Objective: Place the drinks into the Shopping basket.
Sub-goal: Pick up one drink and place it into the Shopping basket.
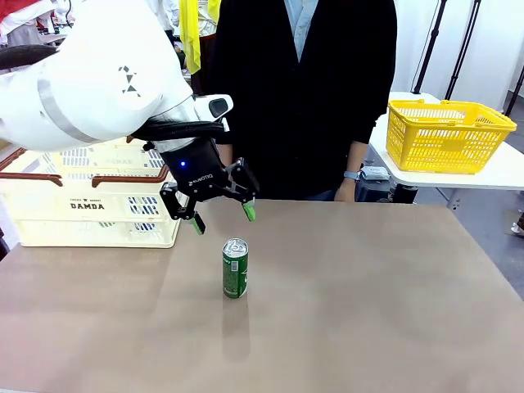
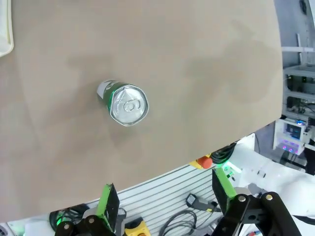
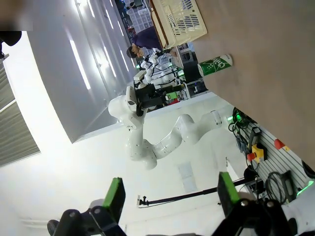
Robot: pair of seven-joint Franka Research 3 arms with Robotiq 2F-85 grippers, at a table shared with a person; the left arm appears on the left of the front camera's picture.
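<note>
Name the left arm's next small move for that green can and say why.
Probably lower the left gripper forward and down around the green can. Its jaws are open and empty, hovering just behind and above the can, which stands upright and alone on the table. The left wrist view shows the can's top ahead of the fingers, not yet between them.

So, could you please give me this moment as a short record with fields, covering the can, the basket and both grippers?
drink: one green can, upright on the table, silver top intact
shopping basket: cream basket at the table's far left edge, apart from the can
left gripper: open, hovering above and just behind the can, holding nothing
right gripper: open, holding nothing, pointed away from the table
person: standing at the far side, hand at the table edge
yellow basket: on a side table, far right
</note>
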